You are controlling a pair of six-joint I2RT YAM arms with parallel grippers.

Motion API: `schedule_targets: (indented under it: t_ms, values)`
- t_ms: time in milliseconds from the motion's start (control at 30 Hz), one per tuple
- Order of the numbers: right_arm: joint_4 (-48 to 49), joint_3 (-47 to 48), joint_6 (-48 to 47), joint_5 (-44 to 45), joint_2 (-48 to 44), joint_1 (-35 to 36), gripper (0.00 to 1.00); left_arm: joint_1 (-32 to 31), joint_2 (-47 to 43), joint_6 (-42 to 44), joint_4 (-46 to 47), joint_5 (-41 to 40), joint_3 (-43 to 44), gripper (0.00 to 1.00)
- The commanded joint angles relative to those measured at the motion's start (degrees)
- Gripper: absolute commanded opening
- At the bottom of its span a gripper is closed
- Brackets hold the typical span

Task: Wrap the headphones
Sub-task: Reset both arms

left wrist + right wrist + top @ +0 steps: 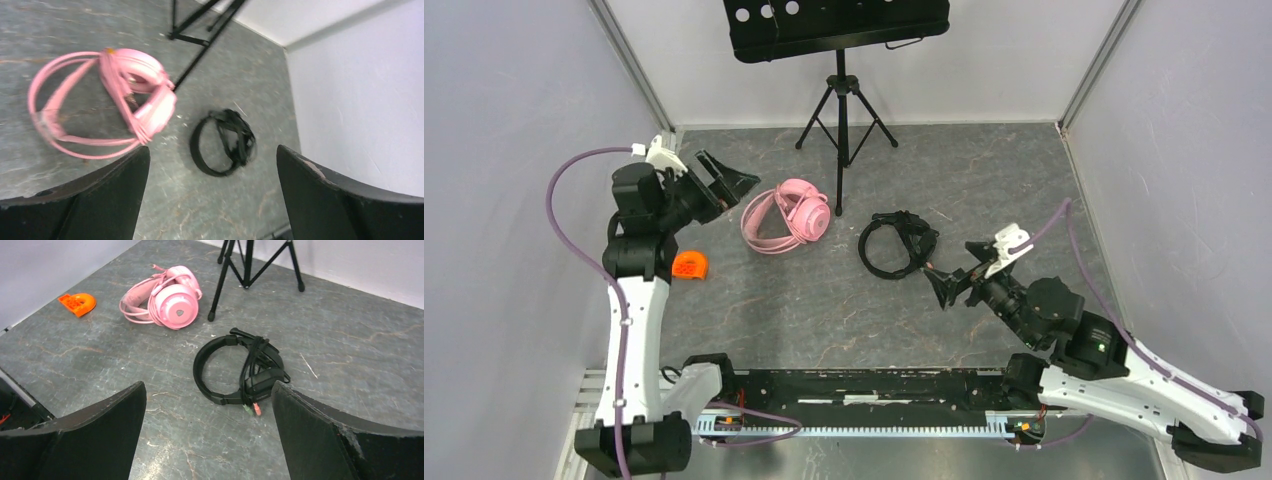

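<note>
The pink headphones lie on the grey floor left of centre, their pink cable wound around the cups; they also show in the right wrist view. The black headphones lie to their right with the thin cable bundled round one cup, plugs sticking out. My left gripper hovers just left of the pink pair, open and empty. My right gripper is open and empty just right of and nearer than the black pair.
A black tripod music stand stands at the back, one leg ending close to the pink pair. A small orange piece lies beside the left arm. Grey walls close in on three sides; a black rail runs along the near edge.
</note>
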Motion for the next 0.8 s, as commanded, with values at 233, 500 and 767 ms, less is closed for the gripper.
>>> schedule_targets:
  t_ms: [233, 500, 767]
  values:
    - [-13.48, 5.95, 6.8, 6.9, -13.61, -0.02, 0.98, -5.12, -19.75, -0.86, 11.78, 24.17, -7.1, 1.0]
    - [-17.4, 8.8, 7.98, 10.81, -14.94, -0.05, 0.98, -5.16, -28.38, 5.45, 0.97, 15.1, -8.37, 1.0]
    - [-16.21, 7.74, 8.08, 8.95, -15.7, -0.06, 0.98, -5.17, -28.45, 8.54, -4.39, 12.08, -9.11, 1.0]
